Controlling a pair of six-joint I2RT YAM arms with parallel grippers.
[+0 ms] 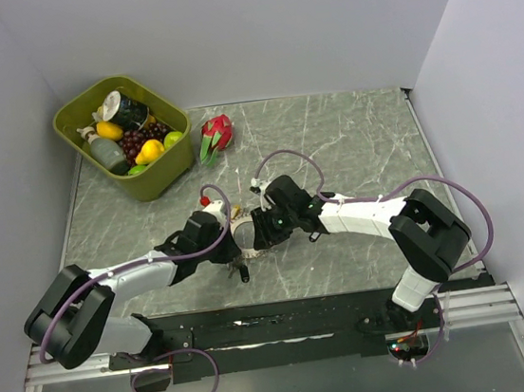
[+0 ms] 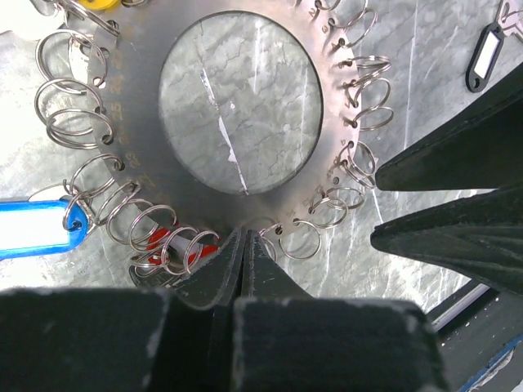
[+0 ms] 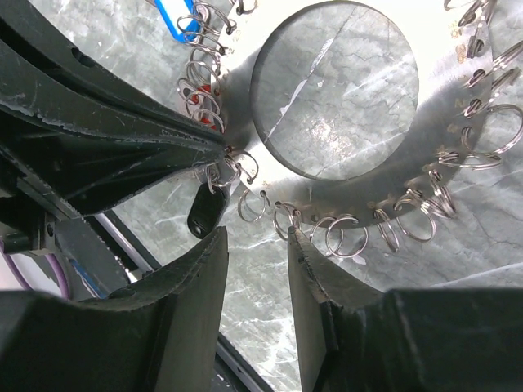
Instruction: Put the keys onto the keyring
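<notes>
- Grey marbled tabletop (image 1: 352, 147) is enclosed by plain pale walls. A green bin (image 1: 166, 181) of toy fruit and bottles stands at the far left, with a toy dragon fruit (image 1: 217, 134) just to its right.
- Both arms are brought together over the middle of the table, where the keyring (image 2: 135, 122) lies flat. It is seen as a wide metal band around a round hole, fringed all round with small split rings (image 2: 69, 122).
- The left gripper (image 2: 245, 245) is closed, its fingers pressed together at the near rim of the keyring. The thin edge appears to be pinched between them, most likely so that the ring is kept from sliding while the other arm works.
- The right gripper (image 3: 257, 245) is held with its jaws apart and nothing between them. It hangs just outside the rim, close beside the left fingertips, below a small split ring.
- A blue-tagged key (image 2: 33, 227) is already hooked on a split ring at the left of the left wrist view, and a red tag (image 2: 159, 239) is seen beneath the rings near the closed fingers.
- A black-tagged key (image 3: 204, 211) lies on the table just outside the rim. Whether it is attached cannot be told.
- The step in hand is judged to be steadying the ring while a loose key is fetched or threaded. The black-tagged key seems the likeliest target, since the open jaws are placed right beside it.
</notes>
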